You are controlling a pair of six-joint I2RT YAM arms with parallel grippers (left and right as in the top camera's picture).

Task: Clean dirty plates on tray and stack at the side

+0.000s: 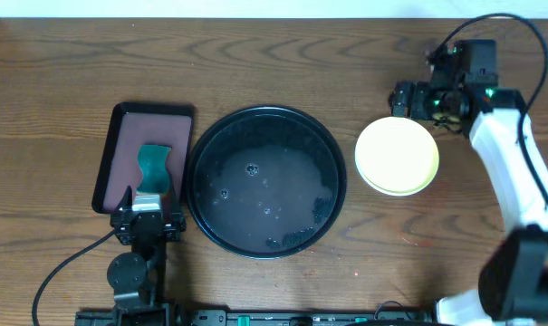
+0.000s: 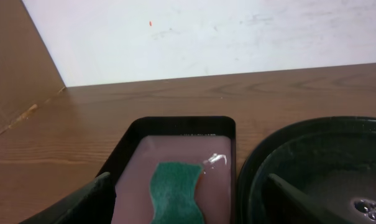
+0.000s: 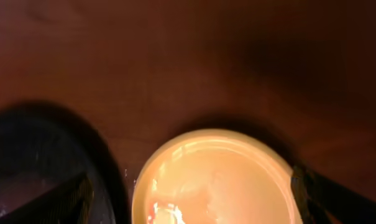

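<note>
The round black tray [image 1: 266, 122] sits mid-table, holding only water drops and dark specks; its rim shows in the left wrist view [image 2: 281, 143]. A pale yellow plate [image 1: 398, 156] lies on the table right of the tray and looks wet in the right wrist view [image 3: 219, 180]. No blue-green plate shows; I cannot tell whether any lies under the yellow one. My right gripper [image 1: 409, 98] is open and empty above the plate's far edge [image 3: 189, 180]. My left gripper [image 1: 149, 206] is open and empty [image 2: 188, 186] above a green sponge [image 1: 154, 166].
The sponge [image 2: 175, 190] lies in a smaller dark maroon rectangular tray [image 1: 129, 136] left of the black tray [image 2: 175, 124]. Bare wooden table surrounds both trays. A white wall stands behind the table's far edge.
</note>
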